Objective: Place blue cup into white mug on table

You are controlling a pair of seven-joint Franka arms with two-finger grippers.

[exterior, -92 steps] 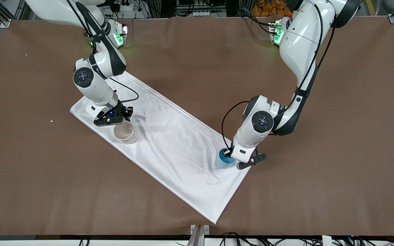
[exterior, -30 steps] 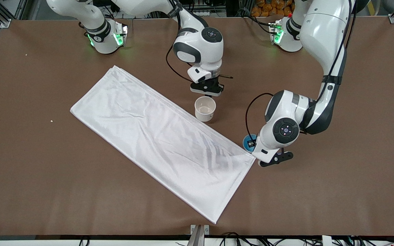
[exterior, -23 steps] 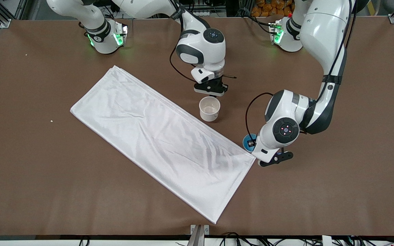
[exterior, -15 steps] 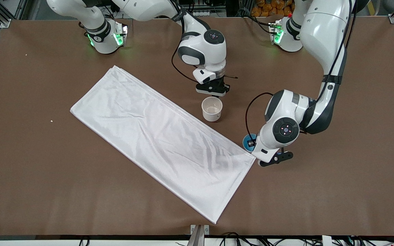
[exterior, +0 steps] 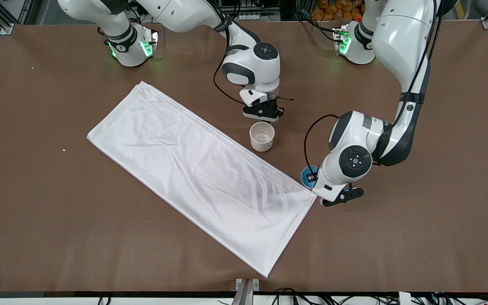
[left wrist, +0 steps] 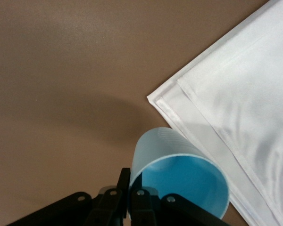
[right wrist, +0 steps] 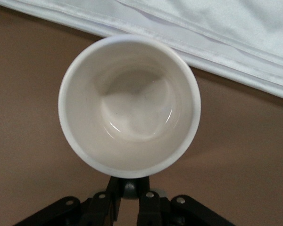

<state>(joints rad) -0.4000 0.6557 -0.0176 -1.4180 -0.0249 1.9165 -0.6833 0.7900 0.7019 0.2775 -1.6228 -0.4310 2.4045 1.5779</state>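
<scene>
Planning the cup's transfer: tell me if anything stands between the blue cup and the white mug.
Nothing visible does. Only bare table separates the blue cup, held by the left gripper, from the white mug.

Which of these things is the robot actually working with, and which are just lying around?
In the job:
- cup, held by left end effector
- mug, held by right end effector
- table, where the mug goes

Just lying there:
- cloth

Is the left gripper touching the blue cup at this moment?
Touching. The left wrist view shows the left gripper shut on the blue cup, its fingers pinching the cup's rim wall with no gap.
</scene>
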